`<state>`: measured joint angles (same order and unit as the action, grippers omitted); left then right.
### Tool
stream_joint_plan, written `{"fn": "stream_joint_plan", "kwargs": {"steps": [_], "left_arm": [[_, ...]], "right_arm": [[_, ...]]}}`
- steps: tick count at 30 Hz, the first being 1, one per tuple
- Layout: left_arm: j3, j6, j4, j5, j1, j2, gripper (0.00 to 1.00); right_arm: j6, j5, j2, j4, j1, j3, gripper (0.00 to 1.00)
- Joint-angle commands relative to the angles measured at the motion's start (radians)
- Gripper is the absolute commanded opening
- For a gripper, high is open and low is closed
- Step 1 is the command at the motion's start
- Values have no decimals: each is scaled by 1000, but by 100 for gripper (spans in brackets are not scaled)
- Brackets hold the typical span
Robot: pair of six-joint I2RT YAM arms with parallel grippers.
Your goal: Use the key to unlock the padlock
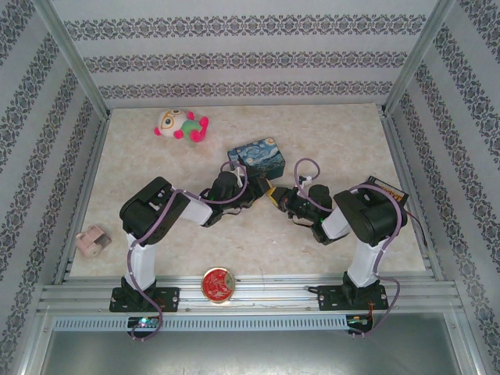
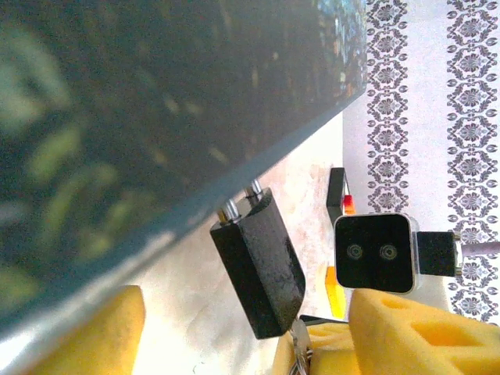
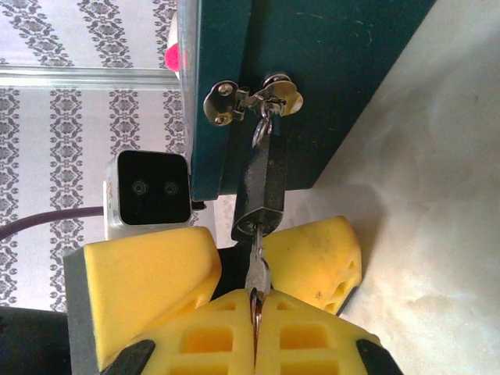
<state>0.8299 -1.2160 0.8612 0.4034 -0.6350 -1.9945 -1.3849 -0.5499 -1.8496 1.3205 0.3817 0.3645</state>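
1. Dark grey, block-shaped metal padlock [image 3: 262,183] with a thin silvery shackle hangs from the silvery hasp [image 3: 250,98] on the near face of the blue painted tin box [image 1: 262,155]. The box stands on the pale marbled table [image 1: 180,148], near its middle and a little toward the far edge.
2. The padlock's long axis runs from the hasp straight out toward the right fingers [image 3: 211,336], keyhole end nearest them. The small silvery metal key [image 3: 256,272] sits in that keyhole, in line with the body.
3. The yellow foam right fingers are clenched flat on the key's head, so the right arm is the one placed to turn it. It is folded at the elbow, forearm reaching in from the table's right side.
4. The left fingers [image 3: 148,269] are released. One pad stands on each side of the padlock's keyhole end, just beside it with a gap showing. That arm reaches in from the left, forearm laid toward the tin box.
5. Judgement: the coming move is the left fingers closing on the lock's body, then the right fingers letting go of the key. The shackle looks still seated, because its legs both run into the body in the left wrist view.
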Motion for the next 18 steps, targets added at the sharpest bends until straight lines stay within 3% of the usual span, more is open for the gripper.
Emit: {"fn": "stream_joint_plan", "kwargs": {"steps": [1,6,14,18], "left_arm": [[-31,-5,-48,-34,-1,10,75],[-8,17,-99,-67,13,34,76],[49,41,-165,-133,21,14,59],[72,58,-162,-158,24,11,58]], "right_arm": [[57,5,-20,66,3,11,0],[95,7,-20,66,15,11,0],[131,10,-26,66,17,5,0],[149,10,-30,66,19,2,0]]}}
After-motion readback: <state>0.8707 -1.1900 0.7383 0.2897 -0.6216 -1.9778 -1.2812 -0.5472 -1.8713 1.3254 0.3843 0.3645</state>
